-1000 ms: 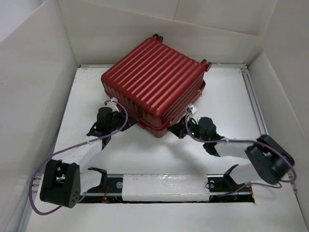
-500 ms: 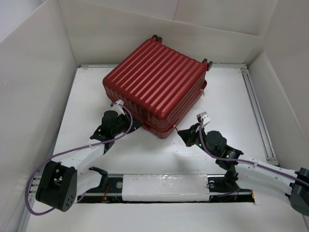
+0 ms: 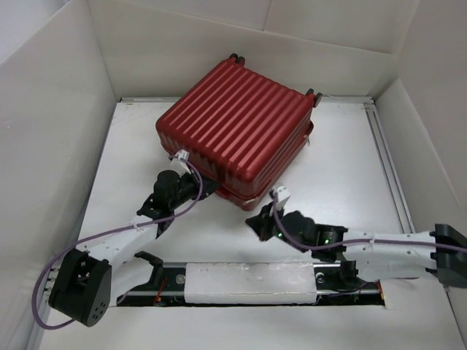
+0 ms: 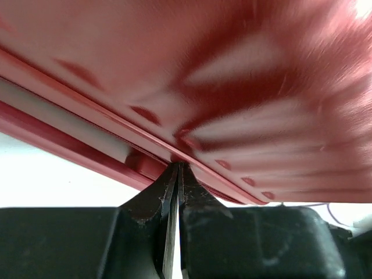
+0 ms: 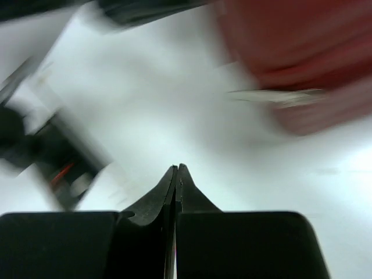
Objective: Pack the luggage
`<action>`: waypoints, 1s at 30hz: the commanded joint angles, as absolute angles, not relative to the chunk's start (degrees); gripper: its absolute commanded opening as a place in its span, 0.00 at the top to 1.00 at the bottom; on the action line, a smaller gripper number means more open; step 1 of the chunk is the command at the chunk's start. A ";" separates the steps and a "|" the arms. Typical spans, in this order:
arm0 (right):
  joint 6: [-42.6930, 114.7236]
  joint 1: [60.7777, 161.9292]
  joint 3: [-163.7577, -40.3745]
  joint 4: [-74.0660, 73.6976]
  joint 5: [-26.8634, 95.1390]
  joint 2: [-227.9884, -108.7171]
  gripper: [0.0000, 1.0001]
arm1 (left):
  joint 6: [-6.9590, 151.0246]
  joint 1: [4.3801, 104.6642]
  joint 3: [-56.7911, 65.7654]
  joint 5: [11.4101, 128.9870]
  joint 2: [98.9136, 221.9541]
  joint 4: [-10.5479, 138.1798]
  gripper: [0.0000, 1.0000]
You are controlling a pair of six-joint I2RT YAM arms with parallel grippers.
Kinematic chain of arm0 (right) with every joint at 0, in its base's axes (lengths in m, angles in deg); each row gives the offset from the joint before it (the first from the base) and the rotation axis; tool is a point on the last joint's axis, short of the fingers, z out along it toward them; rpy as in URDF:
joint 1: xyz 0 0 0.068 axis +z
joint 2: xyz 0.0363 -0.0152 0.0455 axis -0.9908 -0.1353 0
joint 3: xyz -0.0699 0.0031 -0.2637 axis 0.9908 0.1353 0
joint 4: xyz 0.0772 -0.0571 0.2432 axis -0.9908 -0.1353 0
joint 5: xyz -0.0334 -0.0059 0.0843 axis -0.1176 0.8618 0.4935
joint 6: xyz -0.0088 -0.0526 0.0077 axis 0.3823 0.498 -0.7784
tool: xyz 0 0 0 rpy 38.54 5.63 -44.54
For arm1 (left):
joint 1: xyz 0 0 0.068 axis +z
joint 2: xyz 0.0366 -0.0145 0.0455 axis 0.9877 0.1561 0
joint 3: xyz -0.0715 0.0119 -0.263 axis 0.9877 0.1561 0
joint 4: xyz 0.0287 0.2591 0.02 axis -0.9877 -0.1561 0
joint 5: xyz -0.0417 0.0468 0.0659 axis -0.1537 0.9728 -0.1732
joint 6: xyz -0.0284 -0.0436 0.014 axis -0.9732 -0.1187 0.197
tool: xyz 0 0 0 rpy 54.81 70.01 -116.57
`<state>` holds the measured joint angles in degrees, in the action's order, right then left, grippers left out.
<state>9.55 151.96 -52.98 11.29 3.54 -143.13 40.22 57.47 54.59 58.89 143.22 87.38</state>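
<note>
The luggage [image 3: 237, 124] is a dark red ribbed hard-shell suitcase lying flat and closed at the back middle of the table, wheels towards the far wall. My left gripper [image 3: 209, 188] is shut, its tips pressed against the seam on the suitcase's near-left edge. In the left wrist view the shut tips [image 4: 178, 167] touch the red rim of the luggage [image 4: 232, 87]. My right gripper [image 3: 253, 222] is shut and empty, low over the table just in front of the suitcase's near corner, apart from it. The right wrist view shows its shut tips [image 5: 176, 168] and the blurred luggage [image 5: 290, 46].
White walls box in the table on the left, back and right. A white-wrapped rail [image 3: 248, 281] runs along the near edge between the arm bases. A metal track [image 3: 387, 160] runs along the right side. Purple cables loop off both arms.
My right gripper has pulled back from the suitcase's near-right edge and swung towards the near side. My left gripper has crept a little right along the near-left edge.
</note>
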 commanded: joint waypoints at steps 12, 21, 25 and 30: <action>-1.27 173.98 -83.03 5.08 -19.28 -173.76 1.00 | 34.39 47.27 61.27 65.80 144.48 102.07 1.00; -9.19 175.39 -69.51 -6.08 -26.50 -159.88 0.80 | 39.23 50.35 58.64 75.20 125.98 78.79 0.76; -14.03 171.97 -70.03 -16.61 -28.69 -158.46 0.56 | 39.93 50.35 58.02 77.14 129.93 76.65 0.59; -9.15 165.74 -71.78 -20.34 -27.74 -160.13 0.46 | 39.32 50.35 59.42 78.97 136.35 81.30 0.59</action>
